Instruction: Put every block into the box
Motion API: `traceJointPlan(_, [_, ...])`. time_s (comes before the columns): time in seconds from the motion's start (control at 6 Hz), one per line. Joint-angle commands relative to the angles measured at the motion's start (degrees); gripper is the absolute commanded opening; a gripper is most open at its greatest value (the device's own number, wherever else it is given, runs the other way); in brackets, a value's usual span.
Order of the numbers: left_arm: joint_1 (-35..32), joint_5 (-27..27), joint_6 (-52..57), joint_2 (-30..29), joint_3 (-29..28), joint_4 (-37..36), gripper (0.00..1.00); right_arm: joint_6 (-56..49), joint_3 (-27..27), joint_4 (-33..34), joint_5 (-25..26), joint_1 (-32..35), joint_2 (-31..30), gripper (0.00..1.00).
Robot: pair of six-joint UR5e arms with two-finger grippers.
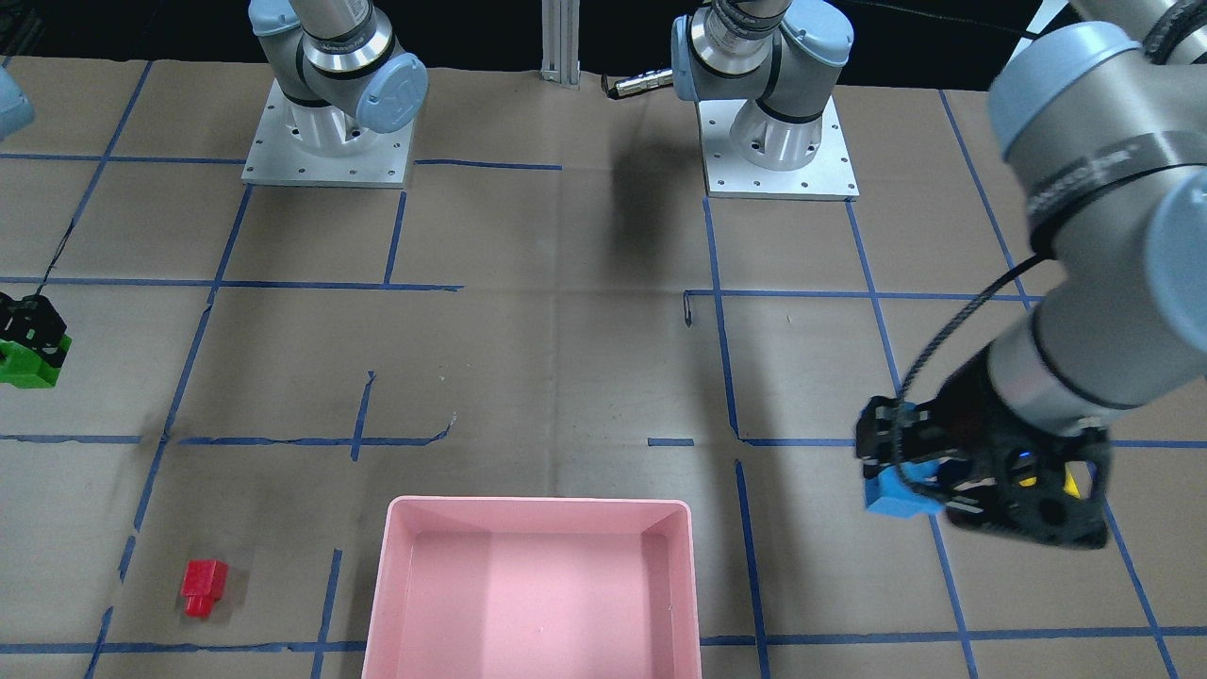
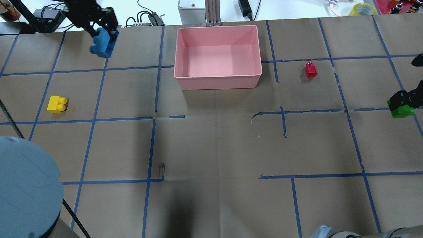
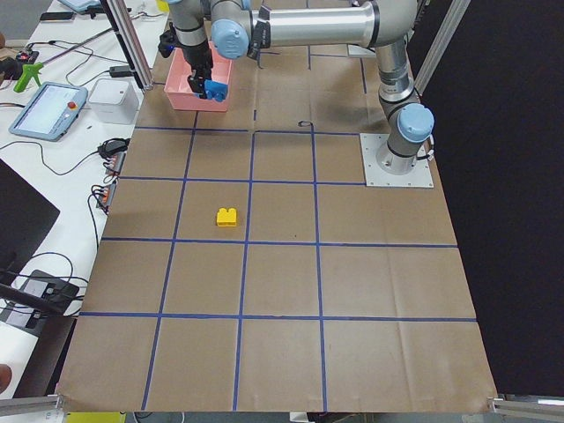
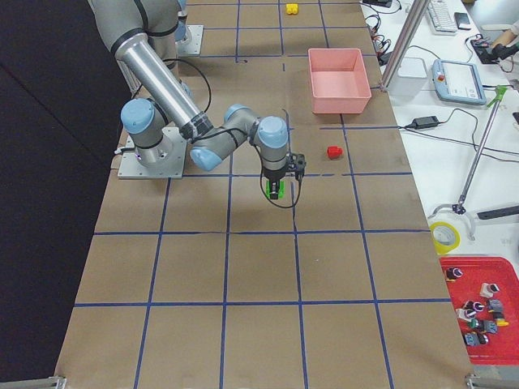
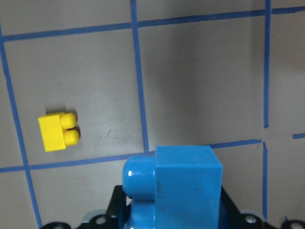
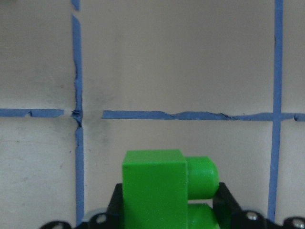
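The pink box [image 2: 218, 83] stands at the far middle of the table; nothing lies in it. My left gripper [image 2: 102, 36] is shut on the light-blue block [image 2: 100, 44], left of the box and apart from it; the block shows in the left wrist view [image 5: 181, 186]. My right gripper [image 2: 401, 101] is shut on the green block [image 2: 402, 111] over the table's right half; it also shows in the right wrist view [image 6: 157, 191]. The yellow block [image 2: 57, 104] lies loose at the left. The red block [image 2: 310, 69] lies loose right of the box.
Blue tape lines form a grid on the brown paper cover. The two arm bases [image 1: 328, 141] [image 1: 781, 141] stand on the robot's side. A metal post [image 2: 211, 13] stands just behind the box. Cables and devices lie beyond the far edge.
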State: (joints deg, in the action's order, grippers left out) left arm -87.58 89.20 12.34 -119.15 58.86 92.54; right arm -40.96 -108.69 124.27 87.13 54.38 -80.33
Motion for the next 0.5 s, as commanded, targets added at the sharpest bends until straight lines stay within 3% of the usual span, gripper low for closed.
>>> traceJointPlan(0.0, [-8.89,-0.08,-12.21,-8.95,-7.68,-1.04,0.05,-4.3,5.49,-0.87,-4.03,11.74,0.61,0.06])
traceJointPlan(0.17, [-11.01,-0.26,-15.82,-13.43,-9.19,-5.65,0.05,-3.61,6.03,0.35,-14.69,15.54,3.75,0.06])
traceJointPlan(0.33, [-12.34,0.0,-17.69,-15.83,-9.2,-8.05,0.05,-1.08,7.95,1.23,-22.19,19.06,7.0,0.06])
